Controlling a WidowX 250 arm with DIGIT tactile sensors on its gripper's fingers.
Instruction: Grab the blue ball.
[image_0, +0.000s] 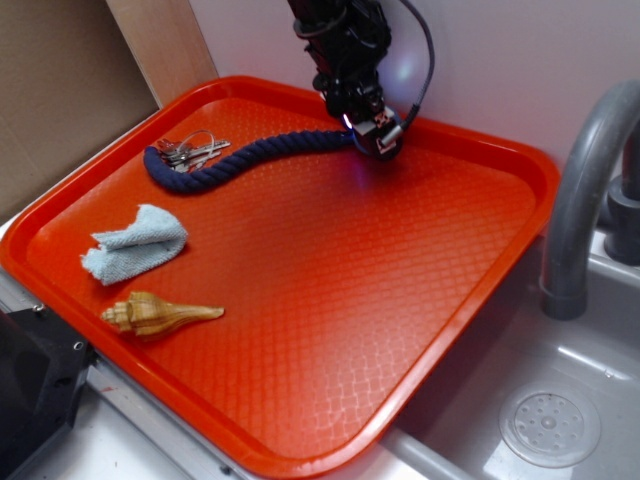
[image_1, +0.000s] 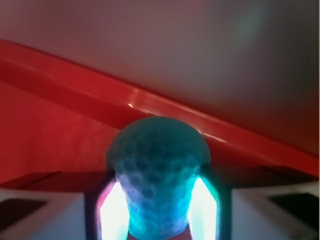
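I have the gripper (image_0: 378, 132) closed on the blue ball (image_1: 159, 175), fingers (image_1: 202, 210) pressing both its sides, near the tray (image_0: 505, 260) rim. From it the rope (image_0: 255, 155) trails to keys (image_0: 190, 152); a cloth (image_0: 135, 243) and shell (image_0: 158, 314) lie farther off.

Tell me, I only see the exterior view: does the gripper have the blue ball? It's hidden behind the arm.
Observer: Yes. In the wrist view the blue ball sits between the gripper's fingers, pressed on both sides.
Operator: Is it smooth?
Observer: No, its surface is dimpled, like a golf ball.
Operator: What lies beyond it?
Observer: The wrist view shows the red tray's rim just behind the ball, then a pale wall.
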